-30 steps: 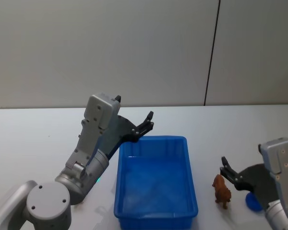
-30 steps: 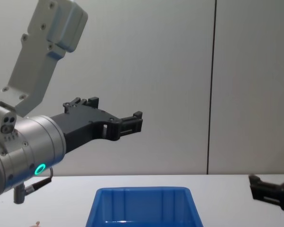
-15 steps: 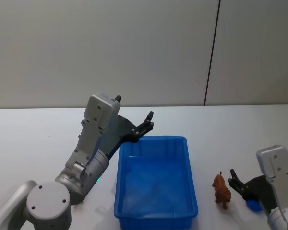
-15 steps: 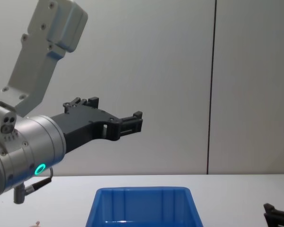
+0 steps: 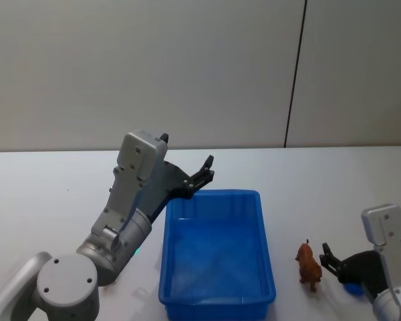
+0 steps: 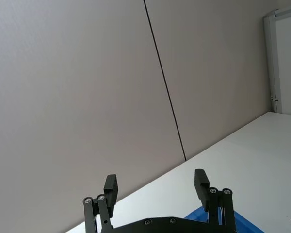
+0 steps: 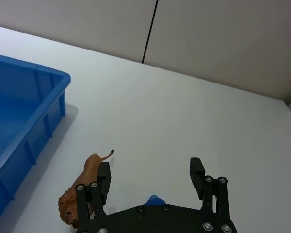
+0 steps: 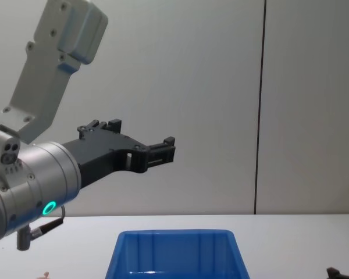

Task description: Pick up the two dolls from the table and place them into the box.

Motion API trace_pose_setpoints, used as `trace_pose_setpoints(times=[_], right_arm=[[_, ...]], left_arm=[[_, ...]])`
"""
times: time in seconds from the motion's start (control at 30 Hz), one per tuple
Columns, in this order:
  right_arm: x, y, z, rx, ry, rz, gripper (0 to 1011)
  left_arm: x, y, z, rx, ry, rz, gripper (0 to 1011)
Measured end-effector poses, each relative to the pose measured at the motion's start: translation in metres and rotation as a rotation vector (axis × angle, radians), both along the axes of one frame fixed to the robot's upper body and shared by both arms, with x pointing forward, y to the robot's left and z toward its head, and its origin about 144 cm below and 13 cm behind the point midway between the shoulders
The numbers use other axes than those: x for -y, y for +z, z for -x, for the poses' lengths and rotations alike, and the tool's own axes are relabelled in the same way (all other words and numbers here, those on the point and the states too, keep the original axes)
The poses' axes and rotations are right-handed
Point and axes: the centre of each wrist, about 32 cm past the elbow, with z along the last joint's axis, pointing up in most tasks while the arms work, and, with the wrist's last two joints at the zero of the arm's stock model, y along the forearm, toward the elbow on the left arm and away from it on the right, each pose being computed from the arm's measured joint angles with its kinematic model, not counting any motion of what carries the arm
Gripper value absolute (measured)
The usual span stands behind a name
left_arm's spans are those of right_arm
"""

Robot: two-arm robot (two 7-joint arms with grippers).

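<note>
On the white table, blue box sits centre front, long side running away from the robot, nothing visible inside

Left arm is raised beside the box's left wall; left gripper hangs in the air above the far-left corner of the box, pointing right, angled toward the back wall, fingers spread wide, nothing between them

Right gripper is low over the table at front right, well right of the box, fingers wide apart, holding nothing

Brown lion doll stands upright on the table between box and right gripper, clear of the box; in the right wrist view it's just beside one finger, can't tell if touching

Small blue object lies on the table under the right gripper's body, mostly hidden

Pale peach bit at the chest view's bottom edge, left of the box, too small to identify
</note>
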Motion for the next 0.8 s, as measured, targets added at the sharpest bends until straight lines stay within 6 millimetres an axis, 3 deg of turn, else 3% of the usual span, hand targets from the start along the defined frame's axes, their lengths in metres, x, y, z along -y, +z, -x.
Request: trace_pose_setpoints(times=[0.8], right_arm=[[0.017, -0.021, -0.007, -0.089, -0.034, -0.045, 1000]], left_arm=[[0.000, 0.000, 0.000, 0.000, 0.000, 0.000, 1001]])
